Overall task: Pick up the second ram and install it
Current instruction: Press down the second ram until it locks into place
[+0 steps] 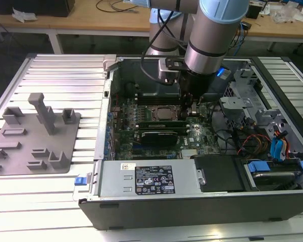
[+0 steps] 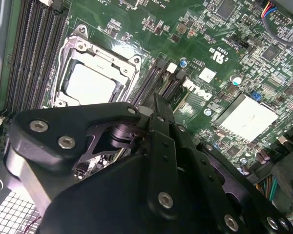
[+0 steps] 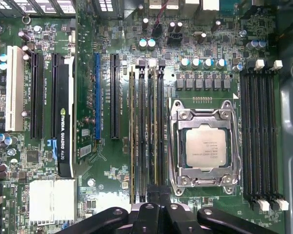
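The black gripper (image 3: 154,197) is shut and empty at the end of the long thin green ram stick (image 3: 154,141) on edge, resting in its motherboard slot beside the square silver processor (image 3: 205,145).

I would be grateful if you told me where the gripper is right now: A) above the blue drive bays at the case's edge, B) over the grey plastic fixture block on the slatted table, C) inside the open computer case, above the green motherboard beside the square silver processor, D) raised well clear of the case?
C: in the exterior view the gripper reaches into the open computer case, beside the square silver processor.
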Robot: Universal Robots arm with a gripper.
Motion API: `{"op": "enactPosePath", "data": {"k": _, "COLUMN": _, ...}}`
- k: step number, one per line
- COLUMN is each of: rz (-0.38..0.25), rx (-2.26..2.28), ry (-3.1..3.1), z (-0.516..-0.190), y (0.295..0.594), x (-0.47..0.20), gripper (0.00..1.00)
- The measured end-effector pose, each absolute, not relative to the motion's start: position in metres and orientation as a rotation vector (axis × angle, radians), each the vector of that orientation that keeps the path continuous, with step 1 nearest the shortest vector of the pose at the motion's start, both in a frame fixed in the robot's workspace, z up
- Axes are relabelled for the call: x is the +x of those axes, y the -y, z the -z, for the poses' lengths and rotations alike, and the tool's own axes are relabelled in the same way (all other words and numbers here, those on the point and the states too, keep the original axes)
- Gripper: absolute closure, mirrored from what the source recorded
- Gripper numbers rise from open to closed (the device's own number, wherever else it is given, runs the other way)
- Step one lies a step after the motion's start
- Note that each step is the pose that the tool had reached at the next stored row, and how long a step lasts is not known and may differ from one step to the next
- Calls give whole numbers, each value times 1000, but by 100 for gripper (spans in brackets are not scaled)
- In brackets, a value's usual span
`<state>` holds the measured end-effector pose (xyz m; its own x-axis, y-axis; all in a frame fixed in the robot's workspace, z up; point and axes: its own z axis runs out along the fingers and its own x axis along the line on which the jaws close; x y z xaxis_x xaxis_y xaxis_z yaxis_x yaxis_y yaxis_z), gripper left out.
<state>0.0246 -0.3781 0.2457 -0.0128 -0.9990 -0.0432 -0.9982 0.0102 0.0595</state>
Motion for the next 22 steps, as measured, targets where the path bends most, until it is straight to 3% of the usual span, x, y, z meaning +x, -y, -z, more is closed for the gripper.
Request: {"op": "enactPosePath", "data": {"k": 22, "rz": 119, "rx": 2201, "ry": 2227, "z": -236, "y": 378, "x": 33, "gripper": 92}}
